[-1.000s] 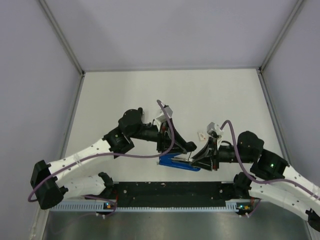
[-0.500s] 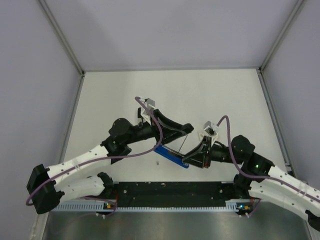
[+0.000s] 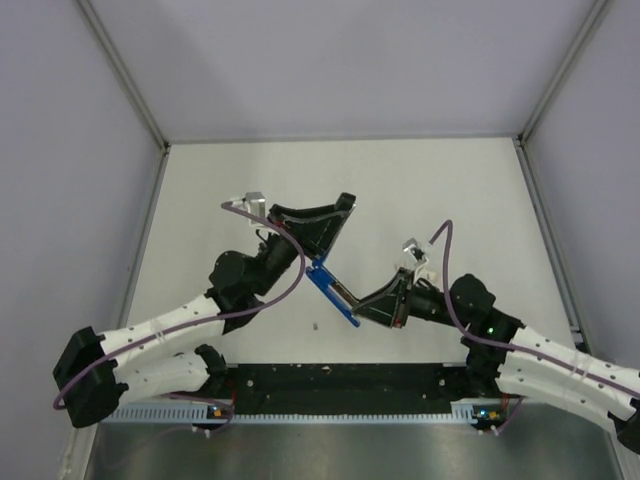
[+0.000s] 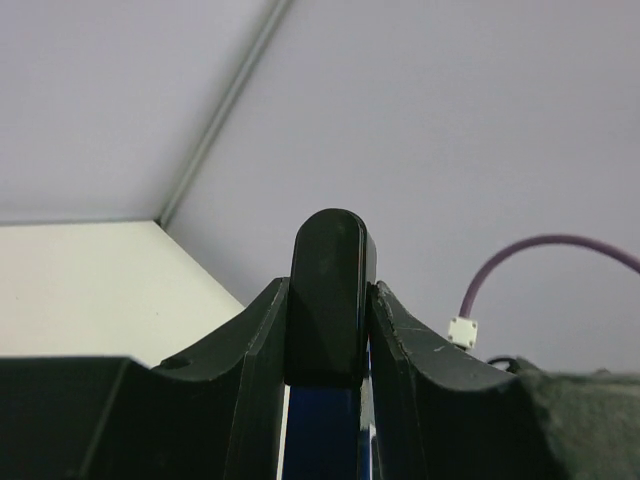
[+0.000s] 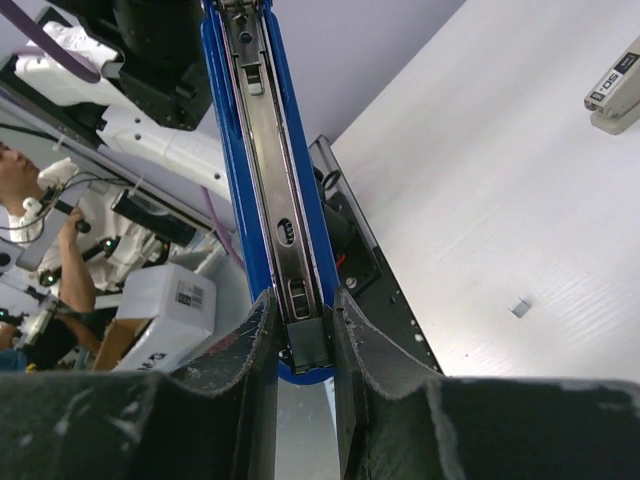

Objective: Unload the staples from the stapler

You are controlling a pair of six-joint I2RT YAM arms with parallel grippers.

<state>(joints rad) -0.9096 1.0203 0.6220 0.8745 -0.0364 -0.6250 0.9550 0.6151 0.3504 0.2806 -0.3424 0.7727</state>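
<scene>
The blue stapler (image 3: pixel 331 291) hangs above the table, held at both ends and slanting from upper left to lower right. My left gripper (image 3: pixel 320 256) is shut on its black end (image 4: pixel 329 290), with blue body showing below it. My right gripper (image 3: pixel 354 307) is shut on the other end. In the right wrist view the stapler (image 5: pixel 262 150) runs up from my right gripper (image 5: pixel 303 312), its silvery metal channel facing the camera. I see no staples in the channel's visible part.
A grey bar with a printed label (image 5: pixel 615 92) lies on the white table at the right wrist view's upper right. A tiny grey bit (image 3: pixel 315 325) lies on the table near the front, also in the right wrist view (image 5: pixel 518 307). The black base rail (image 3: pixel 340 380) runs along the near edge.
Both grippers have kept hold of the stapler and turned it from nearly level to a steep slant. The left gripper swung up and to the left; the right gripper moved left.
</scene>
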